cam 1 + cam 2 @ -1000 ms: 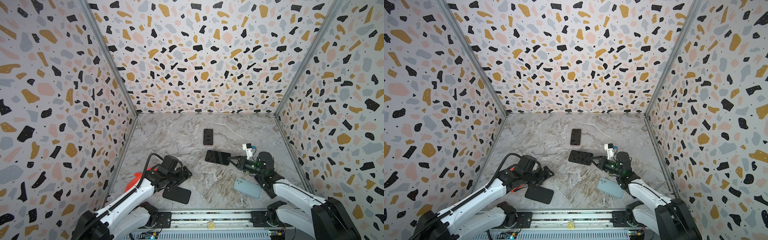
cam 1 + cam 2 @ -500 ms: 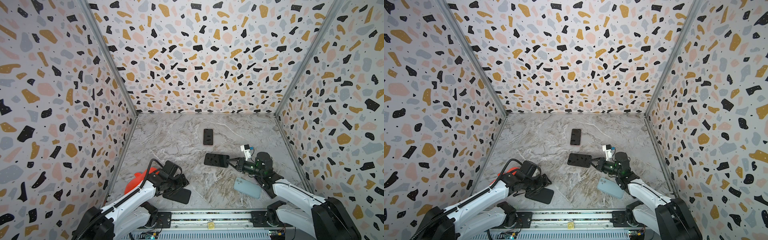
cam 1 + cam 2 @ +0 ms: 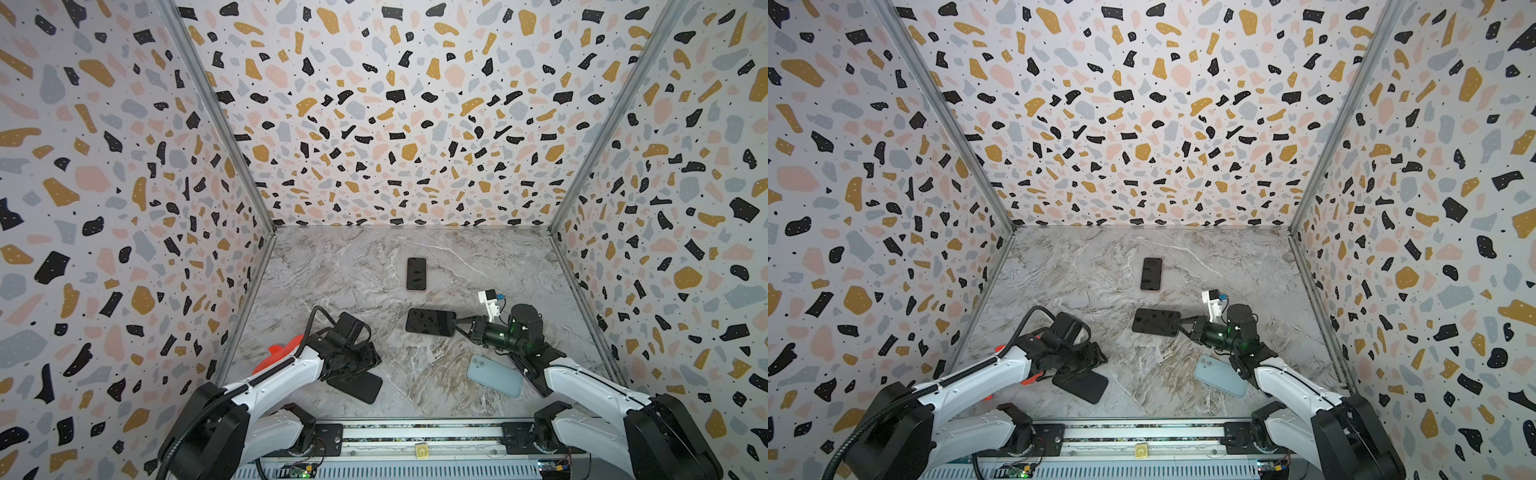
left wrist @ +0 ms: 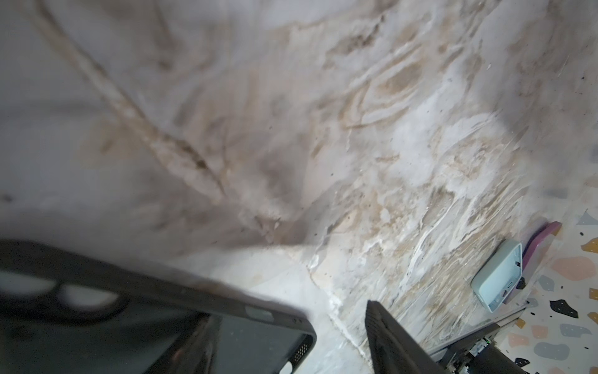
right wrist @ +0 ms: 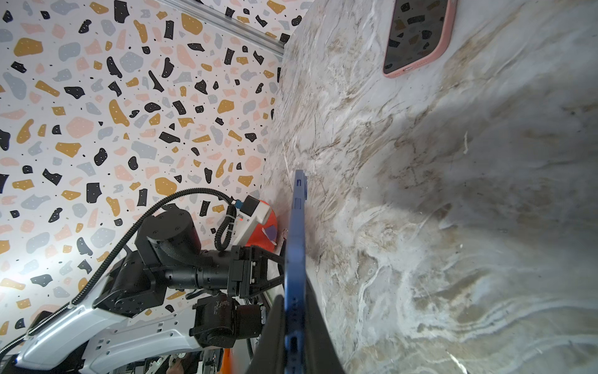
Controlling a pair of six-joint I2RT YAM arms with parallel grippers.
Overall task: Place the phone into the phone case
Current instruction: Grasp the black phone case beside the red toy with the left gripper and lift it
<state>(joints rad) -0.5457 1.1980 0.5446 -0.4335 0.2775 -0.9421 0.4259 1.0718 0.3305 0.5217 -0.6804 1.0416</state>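
Between the right gripper's (image 3: 459, 325) closed jaws the blue phone (image 3: 430, 322) sits pinched — the left gripper (image 3: 365, 365), part-open, straddles the black case (image 3: 359, 385) edge — next, I judge, steadying it.

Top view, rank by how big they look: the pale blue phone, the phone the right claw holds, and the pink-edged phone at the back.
1. Pale blue phone, largest.
2. Phone held by the right claw, slightly smaller, though the claw covers one end.
3. Pink-edged phone, smallest; it lies farthest from the camera, so the true size is unsure.
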